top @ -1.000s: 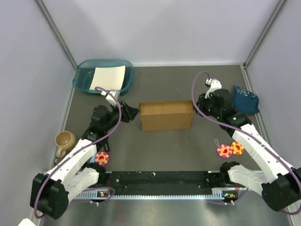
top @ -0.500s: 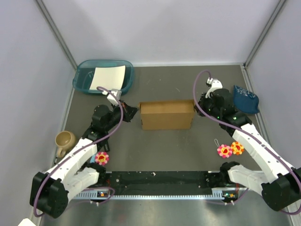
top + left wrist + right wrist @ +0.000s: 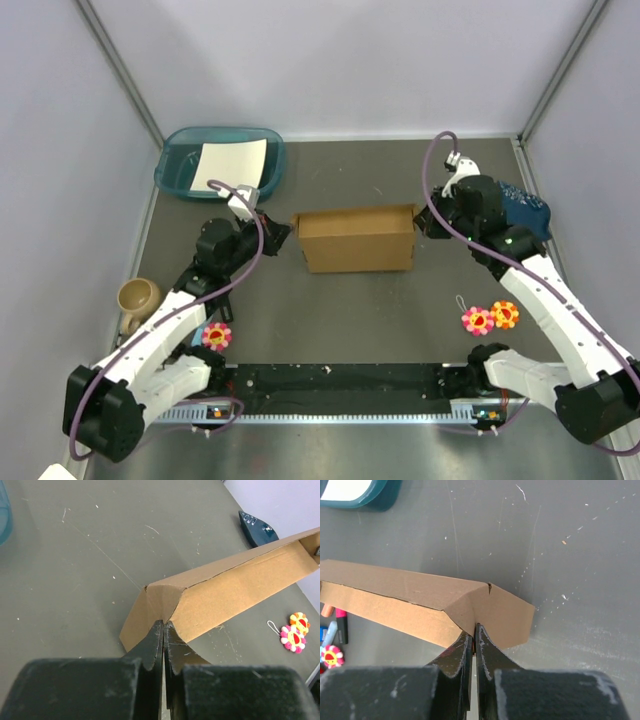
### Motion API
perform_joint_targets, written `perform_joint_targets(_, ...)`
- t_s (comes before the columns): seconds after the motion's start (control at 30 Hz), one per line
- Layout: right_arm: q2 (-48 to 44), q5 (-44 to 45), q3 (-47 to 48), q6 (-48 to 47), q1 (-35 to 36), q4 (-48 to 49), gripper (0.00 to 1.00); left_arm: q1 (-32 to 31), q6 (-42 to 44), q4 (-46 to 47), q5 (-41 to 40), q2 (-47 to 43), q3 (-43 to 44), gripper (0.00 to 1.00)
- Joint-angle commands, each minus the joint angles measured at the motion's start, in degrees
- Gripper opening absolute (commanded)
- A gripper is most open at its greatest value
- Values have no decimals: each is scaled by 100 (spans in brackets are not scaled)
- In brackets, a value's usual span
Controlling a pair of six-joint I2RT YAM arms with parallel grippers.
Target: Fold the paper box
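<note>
— Where the box [image 3: 357,238]?
— In the middle of the table [image 3: 350,310], long side across, between both arms; brown, shallow; cannot tell whether resting or lifted a little.
— And the left gripper [image 3: 163,629]?
— At the left end of the box; pinched almost flat on the thin cardboard at the end corner; holding it.
— And the right gripper [image 3: 474,630]?
— Same at the right end; narrow, clamped on the cardboard under the folded corner.
— Around?
— At far left a tray [image 3: 180,165] with a white sheet [image 3: 232,162], well apart from the box; near left a mug [image 3: 137,297]; near right two flower toys [image 3: 489,318]; beside the right arm a dark blue thing [image 3: 527,212].
</note>
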Motion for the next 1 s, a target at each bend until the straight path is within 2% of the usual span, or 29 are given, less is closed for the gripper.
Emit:
perform_joint_targets(0.0, 63, -94, 444, 390, 40, 33, 0, -40, 261, -221, -310, 56, 429, 0)
perform_joint_targets(0.37, 274, -753, 452, 716, -48, -90, 0, -259, 700, -476, -846, 126, 676, 0)
perform_joint_targets(0.63, 318, -1192, 426, 962, -224, -125, 0, -760, 1087, -529, -1628, 197, 649, 0)
perform_joint_targets(0.97, 397, -640, 268, 506, -224, -125, 0, -778, 956, -582, -1602, 381, 852, 0)
